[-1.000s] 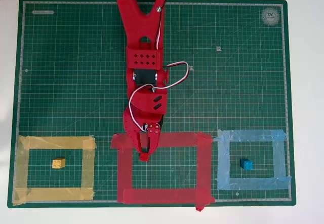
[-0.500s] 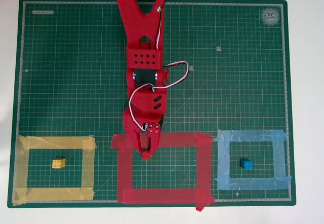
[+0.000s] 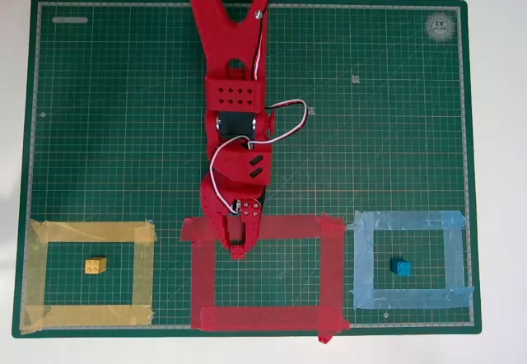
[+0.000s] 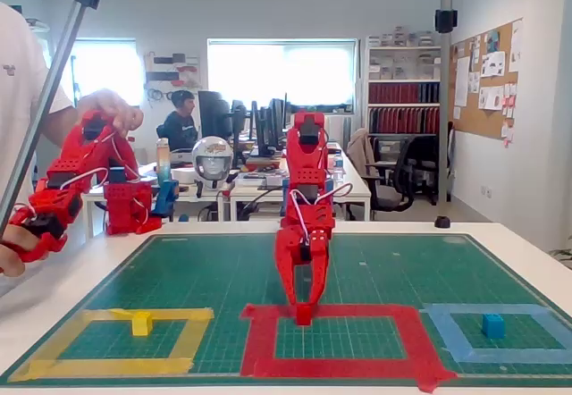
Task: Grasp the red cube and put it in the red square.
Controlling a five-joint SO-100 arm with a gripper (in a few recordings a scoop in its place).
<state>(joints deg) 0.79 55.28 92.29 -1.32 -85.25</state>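
Gripper: the gripper (image 3: 238, 249) (image 4: 304, 310) was seen lowered at the top-left inner edge of the red square (image 3: 332, 273) (image 4: 411, 337), tips around a small red piece.
Red cube: the red cube (image 4: 304, 313) was judged to be between the gripper tips, just above or touching the mat (contact could not be told).
Red square: placed between the yellow tape outline (image 3: 143, 273) and the light-blue tape outline (image 3: 454, 257) in the overhead view.
Other blocks: yellow block (image 3: 95, 265) inside yellow outline; blue block (image 3: 402, 268) inside blue outline.
Mat: green cutting mat (image 3: 123, 133) on the white desk (image 3: 498, 175).
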